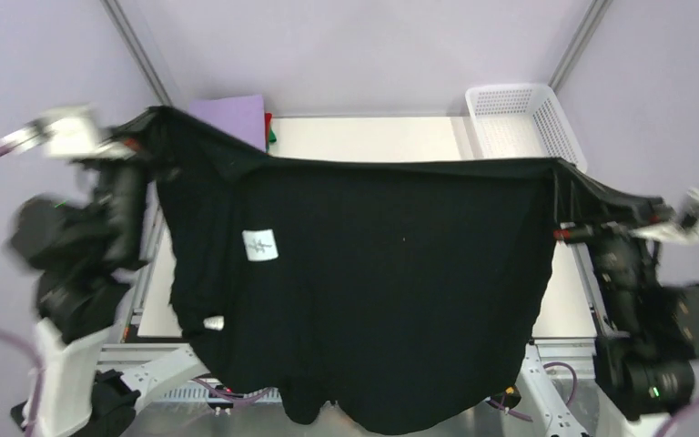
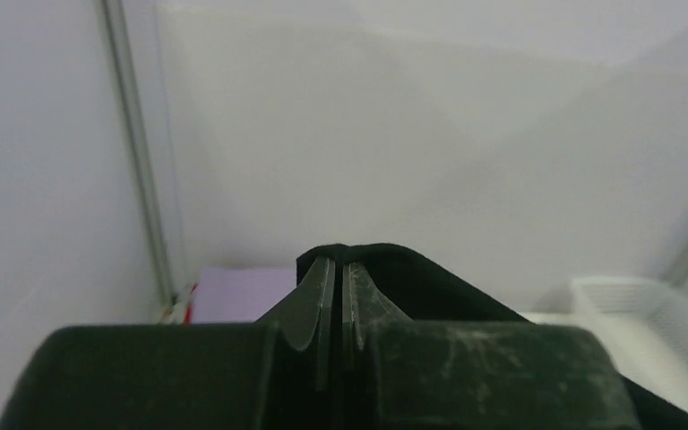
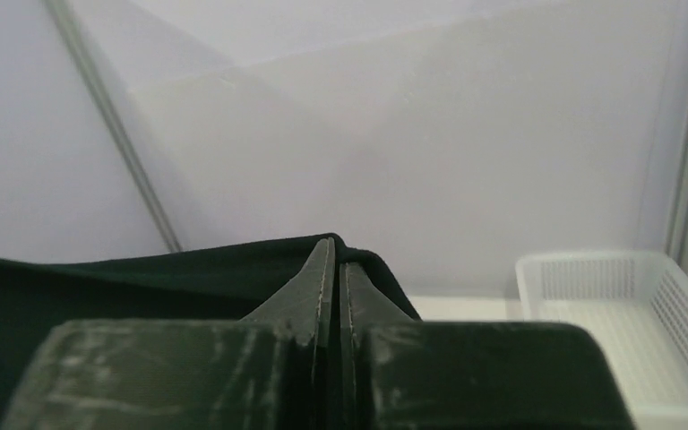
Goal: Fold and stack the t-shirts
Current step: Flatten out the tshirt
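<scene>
Both left fingers (image 2: 309,309), right fingers (image 3: 309,291) pinch corners of black t-shirt (image 1: 400,273).

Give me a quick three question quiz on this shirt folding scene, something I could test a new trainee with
1. True or false: only the right pincer holds the black t-shirt.
2. The left pincer is shut on: A a red shirt, B the black t-shirt, C nothing.
3. Fill in: the white mesh basket stands at the far ___ corner of the table.

Key: 1 false, both pincers hold it up, spread between them; 2 B; 3 right.
</scene>
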Action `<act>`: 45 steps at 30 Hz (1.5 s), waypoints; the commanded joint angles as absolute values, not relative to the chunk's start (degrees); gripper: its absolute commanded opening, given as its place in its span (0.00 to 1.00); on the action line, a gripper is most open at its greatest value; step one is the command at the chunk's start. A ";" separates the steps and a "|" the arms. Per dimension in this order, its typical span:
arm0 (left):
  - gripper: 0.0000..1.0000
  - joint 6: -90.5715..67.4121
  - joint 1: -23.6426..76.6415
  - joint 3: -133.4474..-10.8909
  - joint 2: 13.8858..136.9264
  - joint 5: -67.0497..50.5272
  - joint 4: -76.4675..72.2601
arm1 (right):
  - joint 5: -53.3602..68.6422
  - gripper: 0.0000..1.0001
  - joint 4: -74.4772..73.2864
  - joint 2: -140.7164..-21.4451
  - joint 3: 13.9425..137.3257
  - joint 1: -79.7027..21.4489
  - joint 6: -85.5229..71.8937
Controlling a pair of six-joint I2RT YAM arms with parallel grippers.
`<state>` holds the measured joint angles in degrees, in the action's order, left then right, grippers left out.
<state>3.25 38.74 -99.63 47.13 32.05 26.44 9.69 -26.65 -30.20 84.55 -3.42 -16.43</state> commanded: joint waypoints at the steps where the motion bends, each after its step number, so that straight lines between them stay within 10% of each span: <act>1: 0.00 5.35 32.26 -90.36 60.02 47.54 20.05 | -1.55 0.05 -23.96 -39.75 72.98 -3.37 -15.06; 5: 0.09 -7.93 21.63 -86.14 75.90 34.29 25.76 | -7.91 0.05 -18.11 -50.80 61.29 -3.40 -15.28; 10: 0.71 -10.37 19.63 -95.07 101.66 25.05 29.69 | -6.84 0.17 -2.61 -75.72 53.93 -2.63 -15.63; 14: 0.99 -14.31 19.02 -114.26 118.35 22.82 43.06 | -5.55 0.93 -3.96 -89.75 62.56 -2.31 -15.94; 37: 1.00 -50.41 18.81 -83.85 107.30 -1.69 25.45 | 10.69 0.95 2.96 -80.68 46.09 -3.66 -22.15; 45: 1.00 -70.27 19.24 -78.25 111.09 6.15 14.34 | 12.33 0.96 3.33 -81.14 46.03 -3.71 -21.63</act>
<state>-57.43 19.11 -78.65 109.06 2.07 22.79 10.61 0.45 -81.12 45.71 -3.64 -21.45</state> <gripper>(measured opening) 0.995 0.956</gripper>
